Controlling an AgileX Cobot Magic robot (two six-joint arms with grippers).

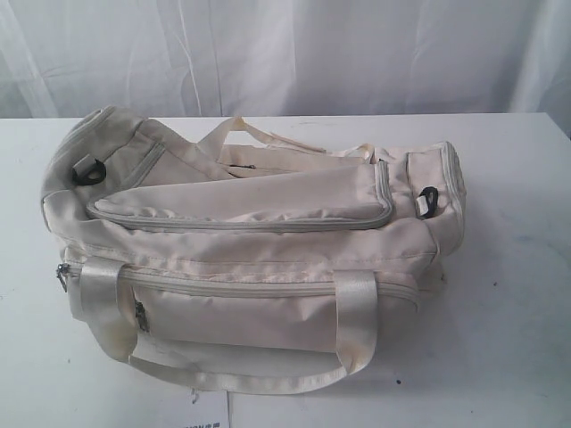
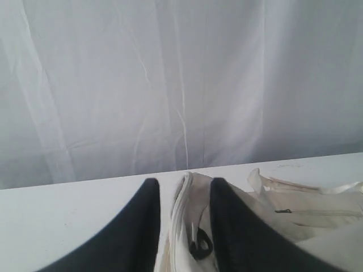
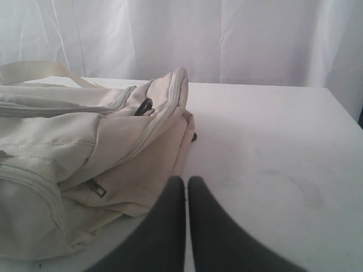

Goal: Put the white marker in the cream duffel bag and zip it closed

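The cream duffel bag (image 1: 268,241) lies lengthwise on the white table (image 1: 508,294), its top flap flat with a grey zipper line along its edge. The white marker is out of view in every frame. Neither gripper shows in the exterior view. In the left wrist view my left gripper (image 2: 182,184) is open, its dark fingers apart, and the bag's end (image 2: 190,226) with a black clip (image 2: 199,248) shows beyond the gap, nothing held. My right gripper (image 3: 186,180) is shut and empty over bare table beside the bag's other end (image 3: 142,141).
A white curtain (image 1: 312,53) hangs behind the table. The bag's shiny webbing handle (image 1: 268,379) loops toward the front edge, near a bit of printed paper (image 1: 210,423). Black clips (image 1: 89,171) sit at both bag ends. Bare table lies right of the bag.
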